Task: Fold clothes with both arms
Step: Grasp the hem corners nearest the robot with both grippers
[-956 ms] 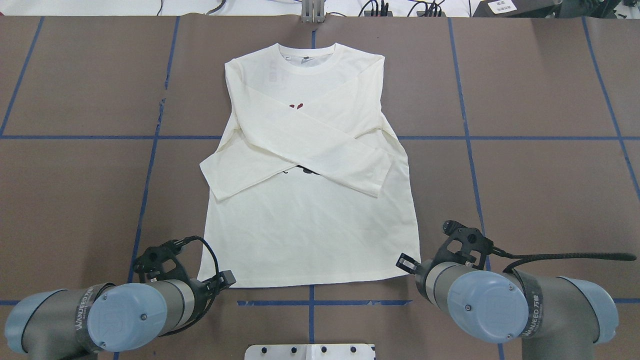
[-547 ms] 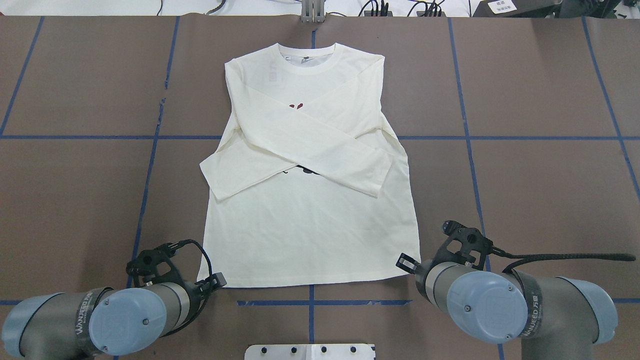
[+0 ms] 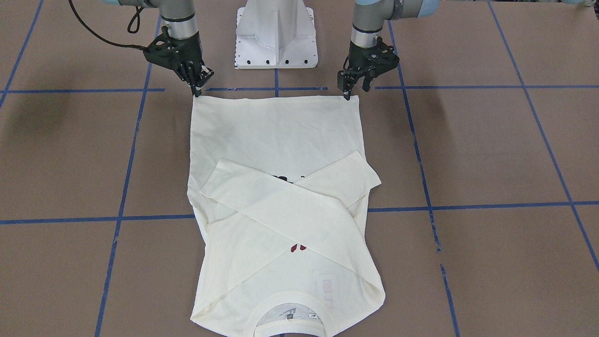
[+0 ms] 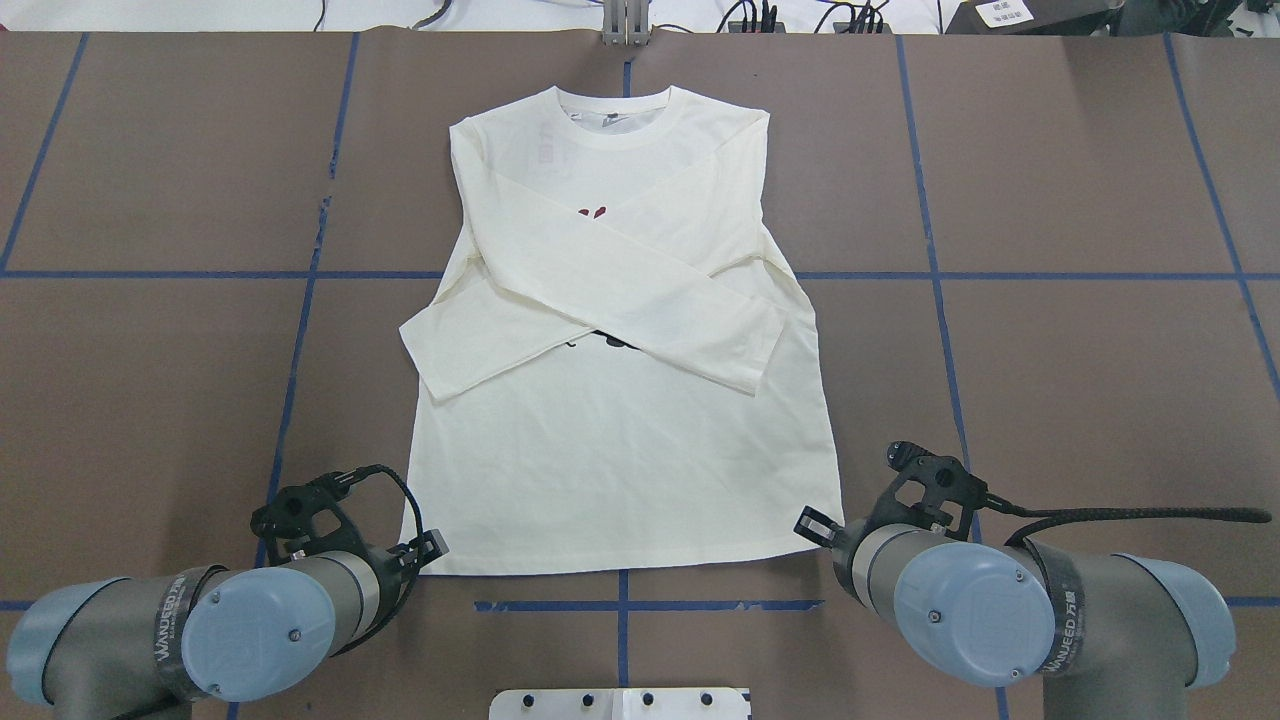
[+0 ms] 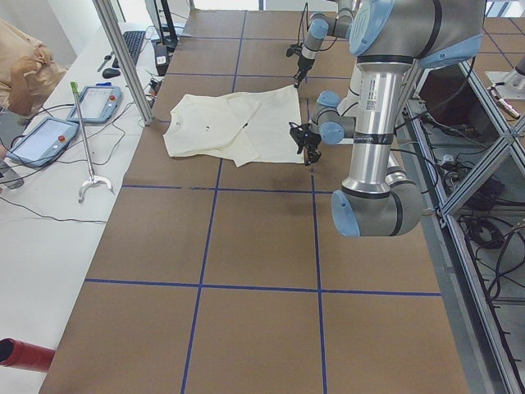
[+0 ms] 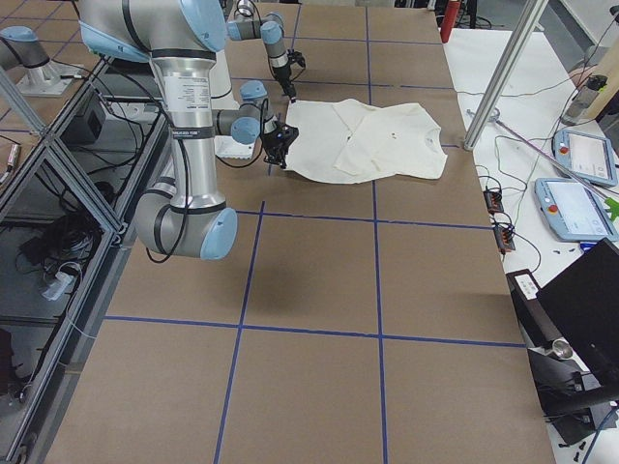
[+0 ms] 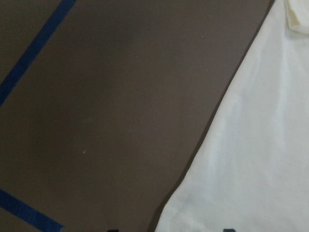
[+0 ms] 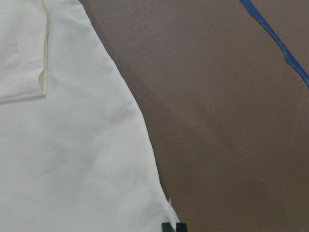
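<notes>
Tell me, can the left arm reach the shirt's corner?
Probably yes. The left gripper hangs right at the near hem corner of the shirt, and nothing shows between them.

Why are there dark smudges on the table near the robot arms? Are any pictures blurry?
Front-facing view: the smudges are soft shadows on the table, likely from the arms. Both wrist views: so close that the shirt looks slightly soft. Overhead view: sharp, evenly lit.
</notes>
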You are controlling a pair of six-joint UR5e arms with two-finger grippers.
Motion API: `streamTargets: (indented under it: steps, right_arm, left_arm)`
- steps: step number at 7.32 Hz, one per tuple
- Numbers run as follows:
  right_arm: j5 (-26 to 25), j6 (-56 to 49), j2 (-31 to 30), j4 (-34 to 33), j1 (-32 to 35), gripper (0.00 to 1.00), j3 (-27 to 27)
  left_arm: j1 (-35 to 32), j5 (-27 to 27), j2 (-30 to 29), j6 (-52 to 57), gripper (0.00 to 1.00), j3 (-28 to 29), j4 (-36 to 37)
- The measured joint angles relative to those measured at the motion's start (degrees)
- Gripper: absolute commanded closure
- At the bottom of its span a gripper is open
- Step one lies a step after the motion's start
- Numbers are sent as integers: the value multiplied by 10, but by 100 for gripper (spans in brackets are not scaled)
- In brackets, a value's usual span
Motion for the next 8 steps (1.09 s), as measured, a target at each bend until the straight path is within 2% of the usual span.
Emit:
streamTargets:
  steps: [2, 3, 4, 5, 8]
  right_arm:
    - [1, 0, 0, 0, 0, 100, 0]
    - [1, 0, 0, 0, -1, 100, 0]
    - [1, 0, 0, 0, -1, 100, 1]
    - [1, 0, 0, 0, -1, 100, 1]
    - [2, -1, -1, 0, 0, 100, 0]
  left_arm:
    - [0, 2, -1, 0, 44, 10, -2]
    - [1, 1, -2, 0, 64, 13, -3]
    - [1, 0, -2, 0, 95, 15, -4]
    - [1, -2, -3, 0, 100, 15, -6]
    - [1, -7, -24, 0, 100, 12, -6]
